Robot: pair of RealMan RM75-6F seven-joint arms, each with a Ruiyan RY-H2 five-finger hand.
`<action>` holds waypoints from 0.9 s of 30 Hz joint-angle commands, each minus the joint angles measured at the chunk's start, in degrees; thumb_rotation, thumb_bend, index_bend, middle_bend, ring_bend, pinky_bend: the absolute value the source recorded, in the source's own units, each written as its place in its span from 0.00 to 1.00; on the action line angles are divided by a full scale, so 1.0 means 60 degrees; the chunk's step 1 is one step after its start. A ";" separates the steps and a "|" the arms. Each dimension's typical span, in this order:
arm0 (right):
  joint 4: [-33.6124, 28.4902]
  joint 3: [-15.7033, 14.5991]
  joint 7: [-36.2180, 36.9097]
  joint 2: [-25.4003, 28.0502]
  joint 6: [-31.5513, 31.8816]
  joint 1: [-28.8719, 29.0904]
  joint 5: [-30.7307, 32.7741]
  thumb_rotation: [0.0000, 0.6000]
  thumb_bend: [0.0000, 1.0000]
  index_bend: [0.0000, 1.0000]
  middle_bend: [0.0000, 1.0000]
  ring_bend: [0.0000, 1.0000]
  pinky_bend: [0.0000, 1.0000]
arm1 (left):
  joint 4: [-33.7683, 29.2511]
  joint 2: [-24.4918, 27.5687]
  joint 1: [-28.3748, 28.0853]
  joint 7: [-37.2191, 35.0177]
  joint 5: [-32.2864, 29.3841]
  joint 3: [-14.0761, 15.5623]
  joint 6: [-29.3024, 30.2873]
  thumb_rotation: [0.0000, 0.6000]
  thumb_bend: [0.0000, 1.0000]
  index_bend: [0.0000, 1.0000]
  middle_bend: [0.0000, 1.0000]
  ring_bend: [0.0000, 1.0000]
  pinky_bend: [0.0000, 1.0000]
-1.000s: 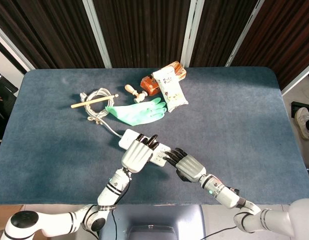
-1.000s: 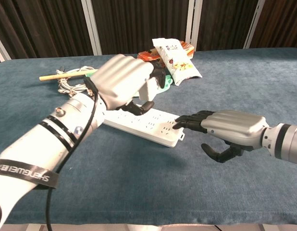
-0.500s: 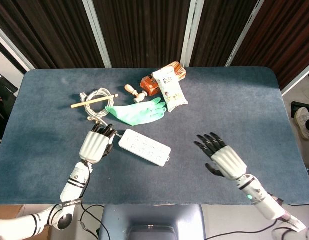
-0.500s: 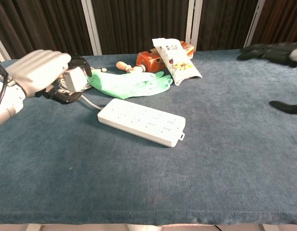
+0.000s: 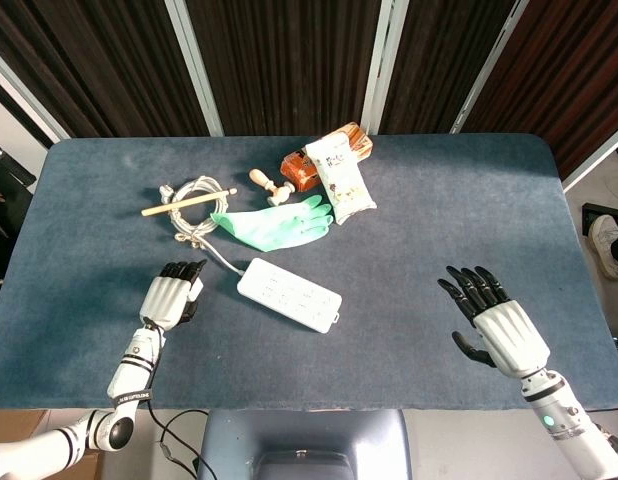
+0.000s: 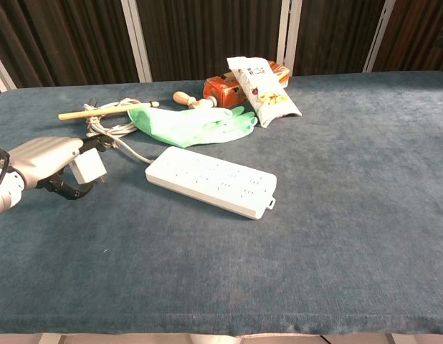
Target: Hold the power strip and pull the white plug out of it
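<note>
Both hands have drawn back from the power strip (image 5: 289, 294) since a second ago, when the left hand (image 5: 170, 297) was curled over it and the right hand (image 5: 499, 325) touched its near end. Now the left hand sits low at the table's (image 5: 469, 200) left front, well clear of the strip, with the white plug (image 6: 87, 167) caught between its thumb and fingers (image 6: 64, 188); the plug's square body juts out past the knuckles toward the strip. From the strip its white cord (image 6: 132, 150) runs back to the coiled cable (image 5: 192, 212) behind. The right hand hovers over the right front of the table, fingers (image 5: 469, 287) straight and spread wide, holding nothing.

The power strip lies flat and slantwise at mid-table, all its sockets bare. Behind it a green rubber glove (image 5: 277, 222) lies flat, just beside the cable coil, across which a wooden stick (image 5: 188, 202) rests. Farther back are a small wooden stamp (image 5: 270, 185), an orange packet (image 5: 314, 160) and a white snack bag (image 5: 338, 178) leaning over it.
</note>
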 commanded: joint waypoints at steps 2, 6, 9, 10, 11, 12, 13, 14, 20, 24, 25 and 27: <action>-0.0080 0.0038 -0.0095 0.0105 -0.0103 -0.0158 0.0205 1.00 0.49 0.00 0.00 0.00 0.00 | -0.0491 0.0343 0.0093 -0.0156 0.0076 0.0001 0.0141 1.00 0.41 0.00 0.04 0.03 0.15; -0.0230 0.0020 -0.0435 0.0372 0.0021 -0.0534 0.0599 1.00 0.43 0.00 0.00 0.00 0.00 | -0.1249 0.0899 0.0541 -0.0693 0.1101 0.0092 0.1580 1.00 0.40 0.00 0.00 0.00 0.15; -0.0300 0.0018 -0.0602 0.0604 0.0450 -0.1007 0.0926 1.00 0.37 0.00 0.00 0.00 0.00 | -0.2109 0.1748 0.1232 -0.1530 0.2303 0.0382 0.3213 1.00 0.40 0.00 0.00 0.00 0.14; -0.0260 0.0022 -0.0624 0.0650 0.0698 -0.1247 0.1072 1.00 0.36 0.00 0.00 0.00 0.00 | -0.2486 0.2157 0.1613 -0.2007 0.2874 0.0630 0.3952 1.00 0.40 0.00 0.00 0.00 0.14; -0.0199 0.0032 -0.0626 0.0654 0.0900 -0.1445 0.1209 1.00 0.36 0.00 0.00 0.00 0.00 | -0.2728 0.2483 0.1923 -0.2371 0.3330 0.0891 0.4489 1.00 0.40 0.00 0.00 0.00 0.13; -0.0105 0.0046 -0.0607 0.0633 0.1104 -0.1647 0.1354 1.00 0.36 0.00 0.00 0.00 0.00 | -0.2896 0.2805 0.2245 -0.2721 0.3799 0.1196 0.5022 1.00 0.40 0.00 0.00 0.00 0.13; 0.0012 0.0069 -0.0550 0.0583 0.1303 -0.1856 0.1531 1.00 0.35 0.00 0.00 0.00 0.00 | -0.2957 0.3098 0.2574 -0.3050 0.4232 0.1511 0.5540 1.00 0.41 0.00 0.00 0.00 0.12; 0.0200 0.0137 -0.0403 0.0452 0.1570 -0.2134 0.1811 1.00 0.33 0.00 0.00 0.00 0.00 | -0.2885 0.3416 0.3029 -0.3431 0.4682 0.1918 0.6178 1.00 0.41 0.00 0.01 0.00 0.12; 0.1101 0.0652 0.0137 -0.0183 0.2565 -0.3064 0.2773 1.00 0.15 0.00 0.00 0.00 0.00 | -0.2521 0.4234 0.4506 -0.3684 0.4911 0.2921 0.7198 1.00 0.43 0.00 0.00 0.00 0.11; 0.1175 0.0812 0.0520 -0.0244 0.2786 -0.3277 0.2675 1.00 0.15 0.00 0.00 0.00 0.00 | -0.2869 0.4594 0.4453 -0.3693 0.4739 0.2995 0.6517 1.00 0.42 0.00 0.00 0.00 0.12; 0.1225 0.0806 0.0569 -0.0228 0.2735 -0.3295 0.2608 1.00 0.15 0.00 0.00 0.00 0.00 | -0.2993 0.4729 0.4379 -0.3770 0.4682 0.3034 0.6203 1.00 0.42 0.00 0.00 0.00 0.12; 0.1275 0.0800 0.0605 -0.0220 0.2647 -0.3301 0.2507 1.00 0.15 0.00 0.00 0.00 0.00 | -0.3163 0.4915 0.4285 -0.3925 0.4549 0.3033 0.5814 1.00 0.42 0.00 0.00 0.00 0.12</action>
